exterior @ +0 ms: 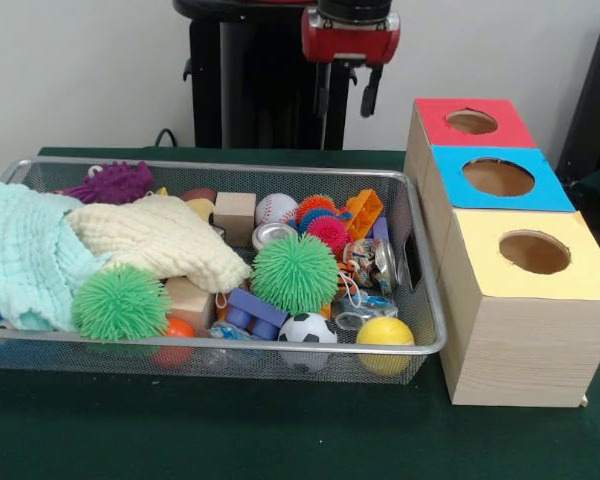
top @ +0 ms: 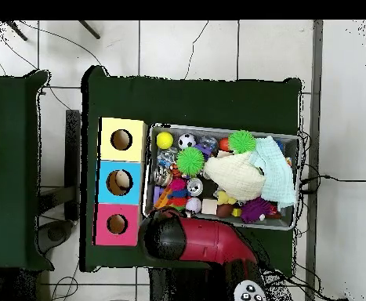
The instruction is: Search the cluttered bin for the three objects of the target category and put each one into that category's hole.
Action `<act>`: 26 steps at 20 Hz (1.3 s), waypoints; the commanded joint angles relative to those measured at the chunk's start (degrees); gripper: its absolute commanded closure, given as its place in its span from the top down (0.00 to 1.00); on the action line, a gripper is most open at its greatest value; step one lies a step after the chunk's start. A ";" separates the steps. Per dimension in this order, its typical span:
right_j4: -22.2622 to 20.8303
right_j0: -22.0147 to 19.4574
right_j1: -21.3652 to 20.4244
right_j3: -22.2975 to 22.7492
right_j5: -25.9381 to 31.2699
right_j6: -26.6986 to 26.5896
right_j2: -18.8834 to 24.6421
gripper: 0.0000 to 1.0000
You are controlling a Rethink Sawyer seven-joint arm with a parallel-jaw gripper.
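The bin is a silver wire mesh tray full of toys; it also shows in the overhead view. In it lie two green spiky balls, a yellow ball, a small soccer ball, a baseball and a pink spiky ball. A wooden box beside the bin has a red-topped hole, a blue-topped hole and a yellow-topped hole. My gripper hangs open and empty, high behind the bin's far rim.
A cream cloth and a mint cloth cover the bin's left part. A purple spiky toy, a wooden block, an orange toy and a blue brick lie among the balls. In the overhead view my red arm hides the gripper.
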 commanded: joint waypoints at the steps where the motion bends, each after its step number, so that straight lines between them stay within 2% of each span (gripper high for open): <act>1: -5.48 -2.42 7.72 -9.34 -3.86 -1.67 6.70 1.00; 12: -6.84 -3.23 12.30 -16.98 -1.54 -0.54 9.24 1.00; 21: -8.48 -2.86 15.47 -20.96 -4.92 0.36 9.17 1.00; 26: -8.82 -2.39 16.51 -24.01 -4.83 0.11 9.12 1.00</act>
